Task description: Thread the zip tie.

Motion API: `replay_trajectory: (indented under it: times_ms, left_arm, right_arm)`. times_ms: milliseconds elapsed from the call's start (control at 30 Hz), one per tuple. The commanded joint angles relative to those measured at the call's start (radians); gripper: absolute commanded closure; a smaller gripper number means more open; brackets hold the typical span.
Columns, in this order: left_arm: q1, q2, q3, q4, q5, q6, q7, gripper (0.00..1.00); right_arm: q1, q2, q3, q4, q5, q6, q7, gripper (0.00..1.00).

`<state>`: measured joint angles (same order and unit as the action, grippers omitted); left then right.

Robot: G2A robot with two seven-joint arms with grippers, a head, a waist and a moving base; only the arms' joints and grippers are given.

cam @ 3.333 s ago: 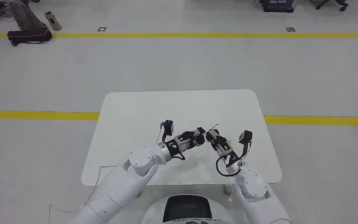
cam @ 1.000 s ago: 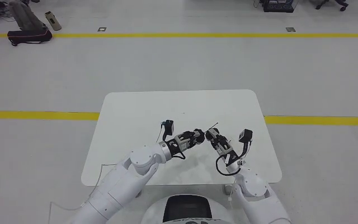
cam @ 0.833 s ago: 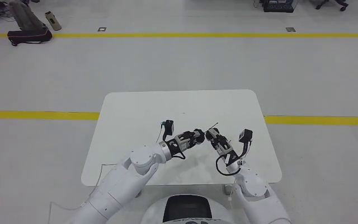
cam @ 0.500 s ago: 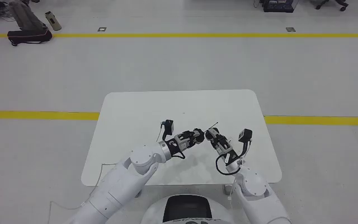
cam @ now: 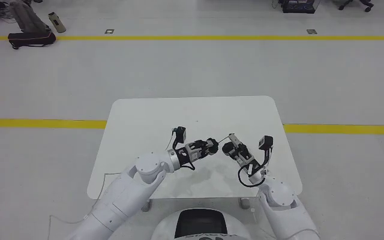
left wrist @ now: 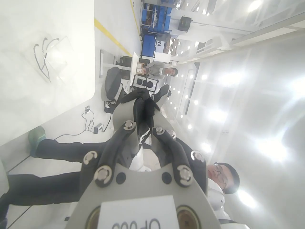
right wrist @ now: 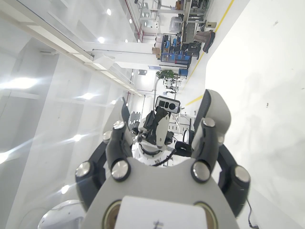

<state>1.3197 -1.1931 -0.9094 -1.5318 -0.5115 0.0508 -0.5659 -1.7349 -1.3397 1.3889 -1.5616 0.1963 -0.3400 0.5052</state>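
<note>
Two grippers face each other above your bench [cam: 150, 120]: left gripper [cam: 212, 143] fingers [left wrist: 140, 110] pinch the zip tie [cam: 223, 140]; right gripper [cam: 231, 144] fingers [right wrist: 212, 110] stand apart, just beside it.

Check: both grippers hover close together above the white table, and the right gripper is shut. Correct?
No: the right gripper is open, as the right wrist view shows. It and the left gripper do hover close together above the white table.
</note>
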Motion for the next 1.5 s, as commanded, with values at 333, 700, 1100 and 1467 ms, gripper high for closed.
replay_trajectory:
  times_ms: [333,700,1100,1467]
  left_arm:
    - [-0.016,-0.002,0.011,-0.035,-0.053,0.016,-0.043,1.0]
    - [-0.017,0.006,0.006,-0.039,0.007,0.029,-0.036,1.0]
    - [0.036,0.053,-0.099,-0.104,0.055,0.099,-0.166,1.0]
    - [0.064,0.077,-0.141,-0.131,0.065,0.114,-0.266,1.0]
  right_arm:
    - [0.009,0.005,0.007,0.002,-0.008,0.0,0.062,0.0]
    - [0.024,0.015,0.039,0.035,0.1,0.013,0.156,0.0]
    - [0.09,0.047,0.108,0.158,0.259,0.016,0.459,0.0]
    - [0.127,0.058,0.106,0.21,0.309,0.036,0.594,0.0]
